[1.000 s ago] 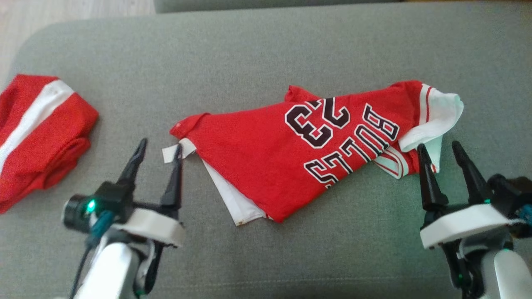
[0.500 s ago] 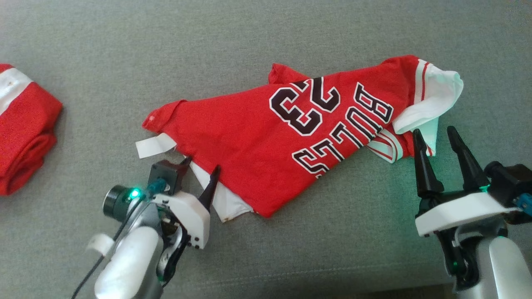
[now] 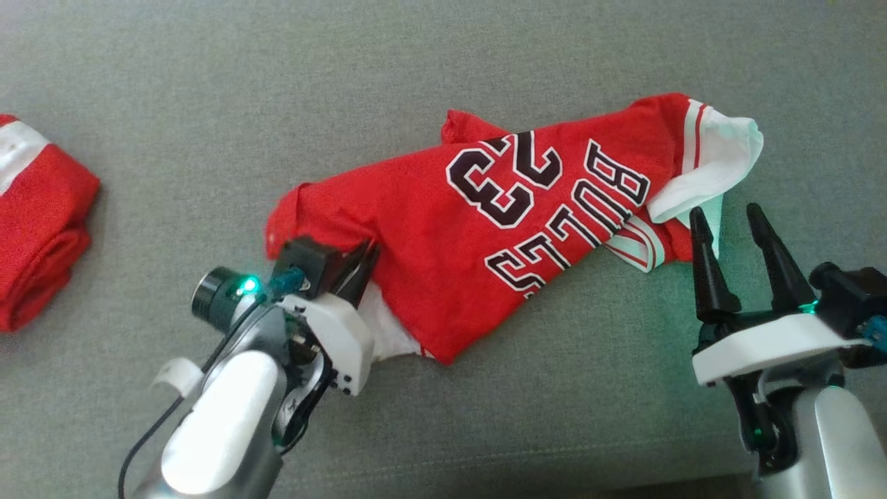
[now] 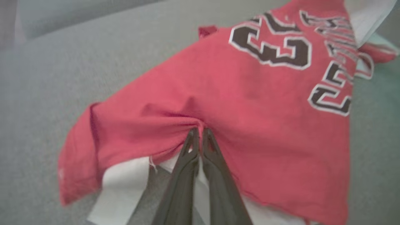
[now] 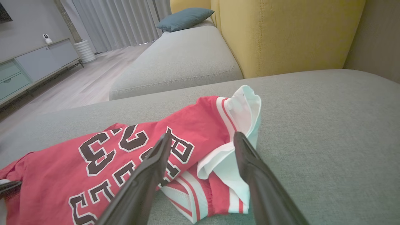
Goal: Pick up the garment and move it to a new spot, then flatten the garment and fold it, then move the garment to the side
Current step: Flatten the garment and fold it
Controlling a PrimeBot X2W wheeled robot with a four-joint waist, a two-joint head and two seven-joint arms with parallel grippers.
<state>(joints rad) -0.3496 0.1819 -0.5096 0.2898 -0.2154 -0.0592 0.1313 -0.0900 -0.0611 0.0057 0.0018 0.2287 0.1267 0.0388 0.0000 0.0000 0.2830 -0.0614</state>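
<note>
The garment (image 3: 443, 235) is a red jersey with "BULLS 23" lettering and white trim, lying crumpled on the grey sofa seat. My left gripper (image 3: 366, 258) is shut on its lower-left edge; in the left wrist view the two dark fingers (image 4: 200, 134) pinch a fold of the red garment (image 4: 237, 103), with white lining underneath. My right gripper (image 3: 727, 216) stands open beside the garment's white-trimmed right end, not touching it. In the right wrist view the open right gripper (image 5: 203, 137) frames the white trim of the garment (image 5: 200, 125).
A second red and white folded garment (image 3: 38, 222) lies at the far left of the grey sofa seat (image 3: 208, 90). A yellow backrest (image 5: 290, 34), a blue cushion (image 5: 184, 17) and a further grey seat (image 5: 178, 59) appear in the right wrist view.
My left gripper moved in to the garment's lower-left edge and closed on it, bunching the cloth. The head camera tilted down. The right gripper stayed open in place.
</note>
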